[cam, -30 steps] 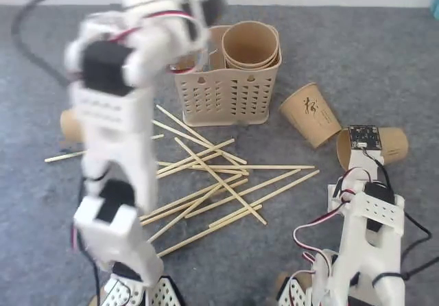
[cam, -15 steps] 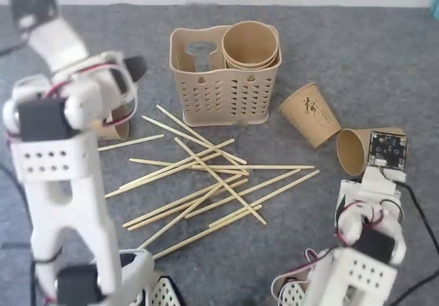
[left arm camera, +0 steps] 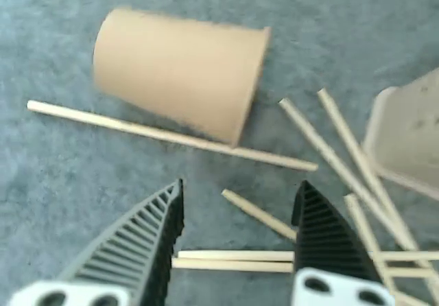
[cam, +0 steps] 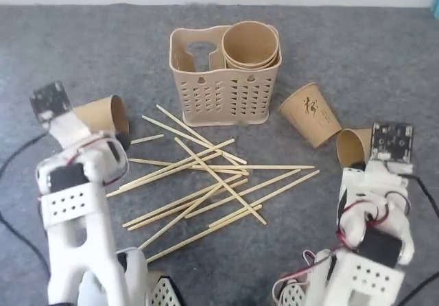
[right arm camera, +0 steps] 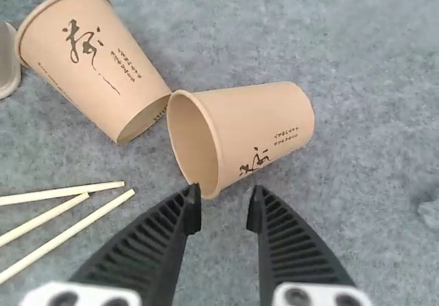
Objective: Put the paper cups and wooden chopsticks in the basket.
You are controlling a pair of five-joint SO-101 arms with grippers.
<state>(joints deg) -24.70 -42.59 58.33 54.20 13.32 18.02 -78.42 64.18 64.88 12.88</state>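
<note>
Right wrist view: a paper cup (right arm camera: 240,138) lies on its side at the right of the table (right arm camera: 357,45). It looks light, thin-walled and easily crushed, so pinch its rim gently. The right hand (right arm camera: 223,195) hangs at that rim, narrowly open and empty.

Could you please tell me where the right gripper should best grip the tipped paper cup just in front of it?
Probably by the rim at its mouth. The cup lies on its side with the open mouth facing the right gripper, so coming from the mouth side, one jaw could slip inside the wall and one outside.
</note>
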